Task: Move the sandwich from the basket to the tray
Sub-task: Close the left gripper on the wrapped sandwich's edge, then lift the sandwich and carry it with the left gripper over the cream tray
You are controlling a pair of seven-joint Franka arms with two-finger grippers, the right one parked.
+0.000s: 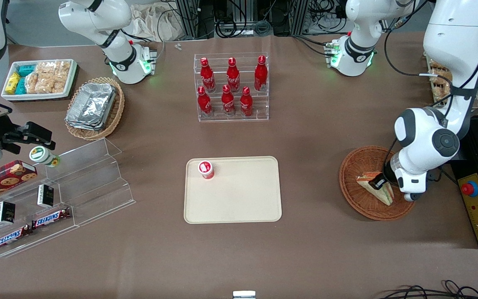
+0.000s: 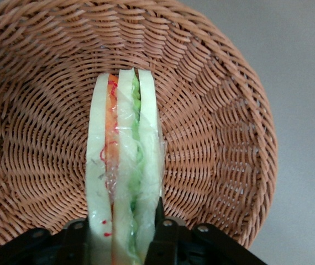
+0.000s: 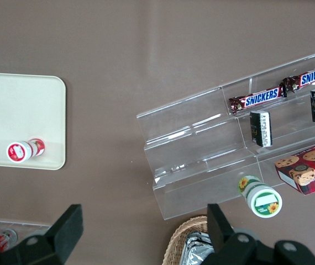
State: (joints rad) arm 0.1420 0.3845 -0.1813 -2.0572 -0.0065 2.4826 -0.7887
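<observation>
The sandwich (image 1: 375,189), a wrapped wedge of white bread with orange and green layers, stands on edge in the reddish-brown wicker basket (image 1: 349,174) toward the working arm's end of the table. My left gripper (image 1: 380,181) reaches down into the basket and is shut on the sandwich. In the left wrist view the sandwich (image 2: 121,149) sits between the black fingers (image 2: 161,221), which touch both bread faces over the basket's (image 2: 218,138) weave. The cream tray (image 1: 239,199) lies at the table's middle, apart from the basket; it also shows in the right wrist view (image 3: 19,121).
A small red-capped bottle (image 1: 206,169) stands on the tray's corner. A rack of red cola bottles (image 1: 232,87) stands farther from the camera. A black control box with a red button (image 1: 477,207) lies beside the basket. An acrylic snack shelf (image 1: 77,191) is toward the parked arm's end.
</observation>
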